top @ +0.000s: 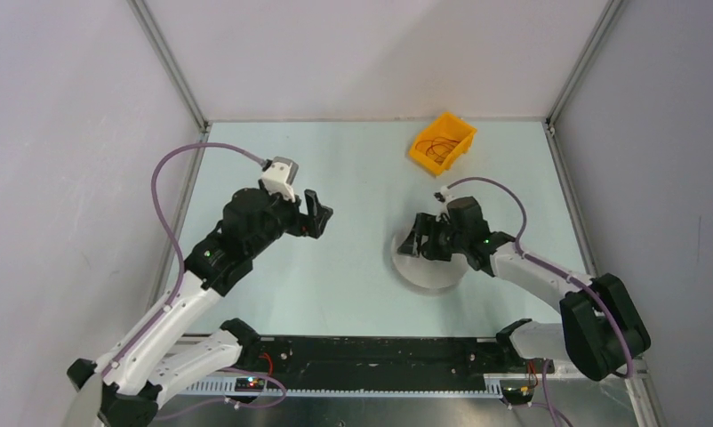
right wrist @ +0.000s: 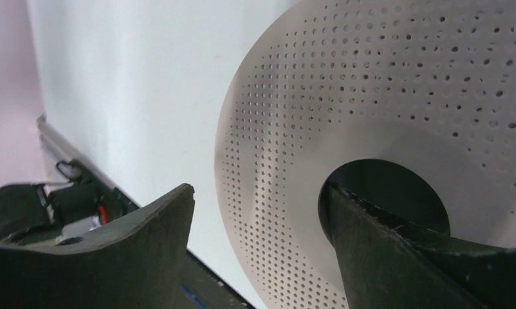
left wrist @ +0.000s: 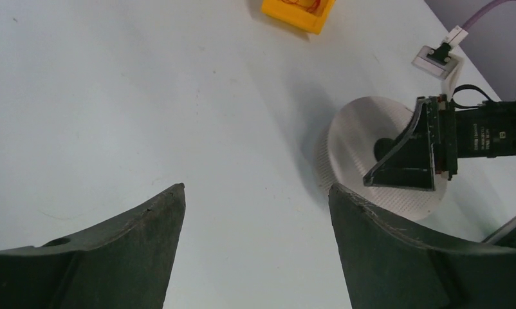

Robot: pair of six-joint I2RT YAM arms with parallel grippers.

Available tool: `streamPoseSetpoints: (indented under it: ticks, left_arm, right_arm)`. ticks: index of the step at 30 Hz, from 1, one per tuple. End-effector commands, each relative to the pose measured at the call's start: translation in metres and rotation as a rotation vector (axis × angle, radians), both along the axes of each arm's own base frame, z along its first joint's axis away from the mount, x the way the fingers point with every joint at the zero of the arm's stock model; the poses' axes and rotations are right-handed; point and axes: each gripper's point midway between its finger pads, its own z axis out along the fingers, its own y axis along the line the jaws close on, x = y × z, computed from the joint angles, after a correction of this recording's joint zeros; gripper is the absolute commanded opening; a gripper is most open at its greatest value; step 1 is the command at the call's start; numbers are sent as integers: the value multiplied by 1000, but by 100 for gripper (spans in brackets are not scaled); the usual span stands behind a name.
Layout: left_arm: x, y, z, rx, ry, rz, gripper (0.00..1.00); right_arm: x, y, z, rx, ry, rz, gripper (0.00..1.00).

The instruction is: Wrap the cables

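The cables [top: 438, 148] are thin red-orange wire loops lying in a yellow bin [top: 454, 130] at the back right; the left wrist view catches them [left wrist: 305, 5] at its top edge. A white perforated disc [top: 431, 271] with a round centre hole lies flat on the table. My right gripper [top: 417, 245] is open low over it. In the right wrist view one fingertip [right wrist: 345, 212] stands at the hole and the other outside the disc's rim [right wrist: 242, 193]. My left gripper [top: 320, 215] hangs open and empty above the table left of the disc [left wrist: 361, 138].
A black rail [top: 371, 356] runs along the near edge between the arm bases. Aluminium frame posts [top: 171, 67] and grey walls close in the table on three sides. Purple hoses [top: 162, 178] arc off both arms.
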Motion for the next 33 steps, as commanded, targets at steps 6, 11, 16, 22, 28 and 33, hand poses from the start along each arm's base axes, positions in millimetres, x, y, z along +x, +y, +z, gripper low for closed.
streamPoseSetpoints:
  ticks: [6,11,16,22,28,33]
  left_arm:
    - [-15,-44,-25,-259,327,-91,79]
    - [-12,-59,-49,-330,367,-113,79]
    - [-8,-81,-72,-410,428,-179,78]
    - [1,-103,-114,-472,499,-213,77]
    - [9,-133,-139,-563,561,-283,76]
    - [9,-159,-158,-648,653,-353,68]
  right_arm:
    - [-6,62,58,233,-121,176,78]
    - [-10,37,73,158,-179,101,83]
    - [-16,10,109,138,-312,25,86]
    - [-28,-20,134,119,-420,-58,88]
    - [-40,-33,157,150,-526,-80,88]
    - [-43,-38,162,149,-559,-85,88]
